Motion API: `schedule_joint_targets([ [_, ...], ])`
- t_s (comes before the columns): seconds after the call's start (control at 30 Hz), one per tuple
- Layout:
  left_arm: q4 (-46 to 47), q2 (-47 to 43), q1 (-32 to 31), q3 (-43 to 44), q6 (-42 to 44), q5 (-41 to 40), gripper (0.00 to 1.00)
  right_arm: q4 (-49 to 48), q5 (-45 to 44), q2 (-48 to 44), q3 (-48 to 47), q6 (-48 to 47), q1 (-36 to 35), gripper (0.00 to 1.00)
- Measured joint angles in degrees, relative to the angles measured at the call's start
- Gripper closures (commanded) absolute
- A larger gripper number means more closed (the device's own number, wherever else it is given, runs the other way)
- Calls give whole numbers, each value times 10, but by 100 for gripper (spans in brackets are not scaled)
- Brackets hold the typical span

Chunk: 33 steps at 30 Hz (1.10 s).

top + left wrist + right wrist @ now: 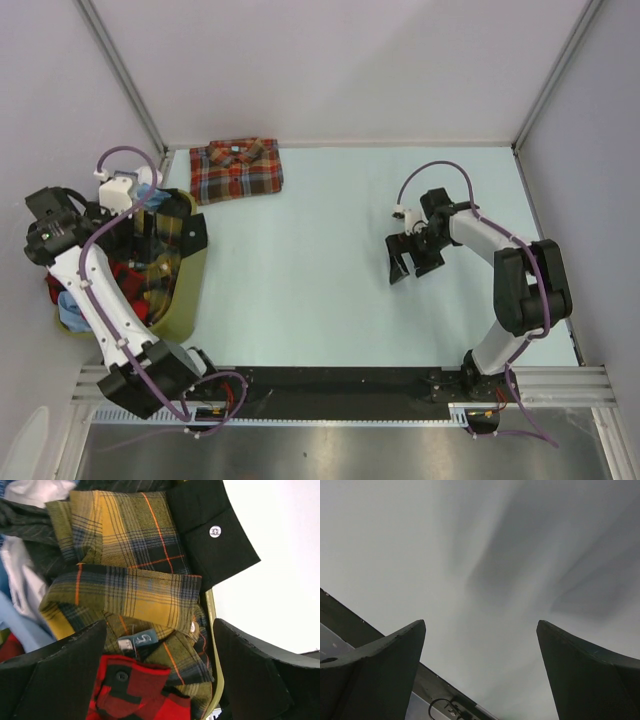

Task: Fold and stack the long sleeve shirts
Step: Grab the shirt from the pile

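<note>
One long sleeve shirt, red-orange plaid (238,169), lies folded on the table at the back left. A yellow-and-black plaid shirt (131,582) lies crumpled on top of the clothes in the olive basket (190,298); from above the yellow plaid shirt (165,258) shows inside it. My left gripper (148,222) hangs just above that shirt, and in the wrist view the left gripper (160,645) is open, its fingers (60,675) on either side of the collar label with nothing held. My right gripper (412,262) hovers open over bare table at the right, and the wrist view shows the right gripper (480,630) empty.
The basket also holds a red-and-black checked garment (137,697), a black garment with a white button (212,537) draped over the rim (212,625), and white and blue cloth. Walls close in the table at the back and sides.
</note>
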<state>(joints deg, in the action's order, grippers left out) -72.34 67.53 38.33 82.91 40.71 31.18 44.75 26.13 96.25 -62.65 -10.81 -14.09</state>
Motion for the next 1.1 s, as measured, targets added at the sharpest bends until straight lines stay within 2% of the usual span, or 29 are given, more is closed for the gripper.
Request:
schedule_joint_targets([
  [0.17, 9, 41, -9, -7, 9, -16, 10, -5, 12, 0, 15, 0, 0, 0],
  [0.37, 79, 47, -91, -69, -16, -126, 12, -5, 23, -4, 26, 2, 9, 0],
  [0.5, 121, 38, -133, -102, -53, -195, 52, -5, 31, -11, 27, 2, 19, 0],
  [0.57, 136, 29, -146, -112, -71, -222, 65, -5, 35, -12, 27, 2, 23, 0],
  [0.6, 138, 27, -149, -113, -79, -230, 81, -5, 38, -12, 27, 2, 25, 0],
  [0.67, 140, 23, -154, -113, -98, -245, 100, -3, 41, -12, 27, 2, 28, 0],
  [0.9, 121, 17, -160, -76, -161, -270, 100, 21, 54, -12, 22, -10, 61, 0],
  [1.1, 98, 7, -160, 28, -209, -288, 100, 45, 68, 12, 1, -26, 141, 0],
])
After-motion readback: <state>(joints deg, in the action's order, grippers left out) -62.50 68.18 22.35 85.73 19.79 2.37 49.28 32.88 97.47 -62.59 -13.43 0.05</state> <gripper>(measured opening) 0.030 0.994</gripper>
